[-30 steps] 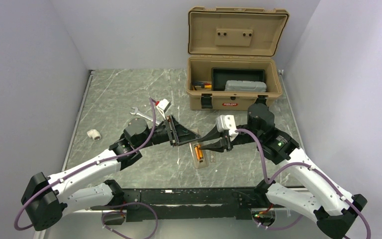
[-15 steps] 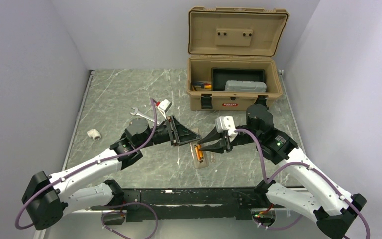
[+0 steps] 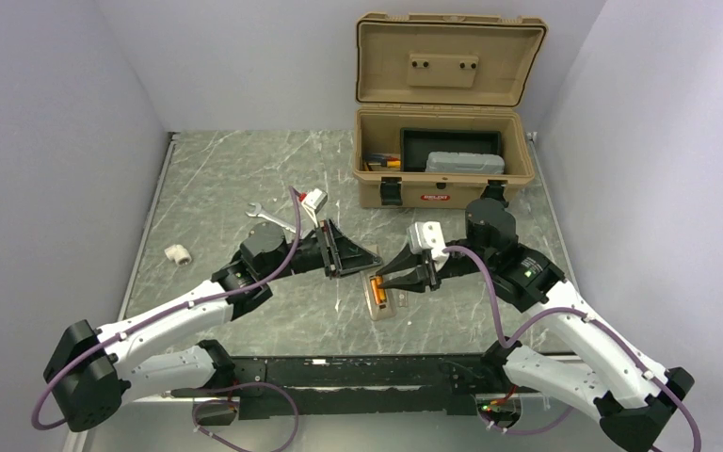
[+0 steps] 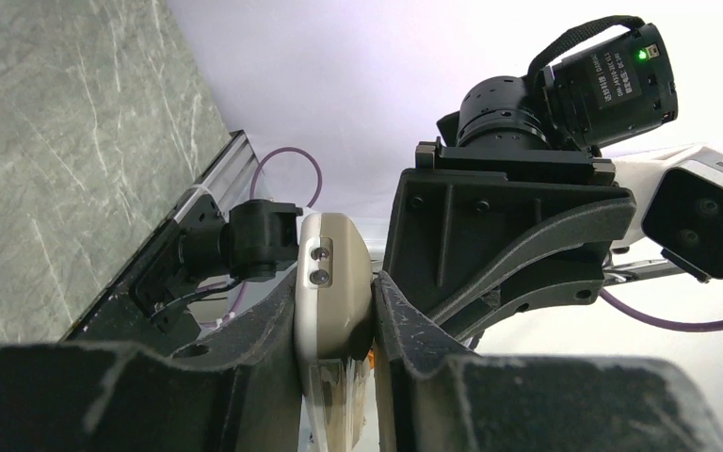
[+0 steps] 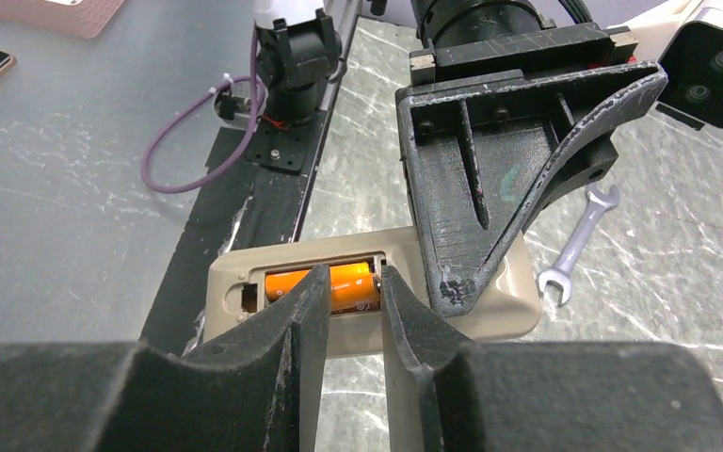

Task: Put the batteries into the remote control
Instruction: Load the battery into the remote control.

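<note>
With the left end effector (image 4: pixel 334 311) clamping the remote control (image 5: pixel 513 297) above the counter (image 3: pixel 226 179) before the toolbox (image 3: pixel 452 193), press the narrow, empty right end effector (image 5: pixel 346 306) squarely onto the orange battery (image 5: pixel 284 282) until seated.

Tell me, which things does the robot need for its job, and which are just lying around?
For the job:
remote control
battery in its bay

Just lying about:
wrench
toolbox, open
white plastic piece
</note>
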Robot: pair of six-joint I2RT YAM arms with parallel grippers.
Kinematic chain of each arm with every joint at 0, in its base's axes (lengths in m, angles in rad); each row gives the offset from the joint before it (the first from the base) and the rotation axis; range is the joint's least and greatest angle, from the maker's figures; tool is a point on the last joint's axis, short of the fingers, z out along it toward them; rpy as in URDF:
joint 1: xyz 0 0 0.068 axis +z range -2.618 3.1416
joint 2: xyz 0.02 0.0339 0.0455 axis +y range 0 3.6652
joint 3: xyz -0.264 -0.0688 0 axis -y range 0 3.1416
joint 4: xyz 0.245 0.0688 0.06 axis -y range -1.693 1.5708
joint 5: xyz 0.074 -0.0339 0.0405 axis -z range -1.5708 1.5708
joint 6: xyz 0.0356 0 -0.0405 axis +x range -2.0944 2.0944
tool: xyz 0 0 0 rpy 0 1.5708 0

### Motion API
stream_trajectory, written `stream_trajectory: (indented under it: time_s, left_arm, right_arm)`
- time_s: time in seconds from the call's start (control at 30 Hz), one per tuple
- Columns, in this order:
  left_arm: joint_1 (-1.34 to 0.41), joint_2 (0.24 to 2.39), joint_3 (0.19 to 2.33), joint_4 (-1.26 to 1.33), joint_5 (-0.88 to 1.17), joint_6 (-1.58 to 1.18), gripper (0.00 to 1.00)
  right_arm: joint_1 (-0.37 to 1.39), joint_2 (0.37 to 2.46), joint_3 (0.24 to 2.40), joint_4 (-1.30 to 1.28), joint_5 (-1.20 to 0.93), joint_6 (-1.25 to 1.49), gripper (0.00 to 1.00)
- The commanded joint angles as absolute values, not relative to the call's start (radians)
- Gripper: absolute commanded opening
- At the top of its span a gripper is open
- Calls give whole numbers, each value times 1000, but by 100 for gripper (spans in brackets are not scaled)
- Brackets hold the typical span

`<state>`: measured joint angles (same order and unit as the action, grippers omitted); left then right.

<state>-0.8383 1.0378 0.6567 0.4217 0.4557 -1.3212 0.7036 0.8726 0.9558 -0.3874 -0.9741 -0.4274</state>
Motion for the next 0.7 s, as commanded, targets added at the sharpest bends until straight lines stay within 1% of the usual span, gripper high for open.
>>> stream_trajectory:
  time_s: [0.0,0.5,0.67]
  left_arm:
    - [-836,1032,688,519,466,-1339,0]
    - [-836,1048,702,519,481,-1335,0]
    - [-835,1060,711,520,490,-1332,0]
  right_arm:
    - [701,854,950,-437,-988,-448,28]
    - [701,863,940,-438,-990,-437,28]
    - [700,864,945,-434,-962,-457,29]
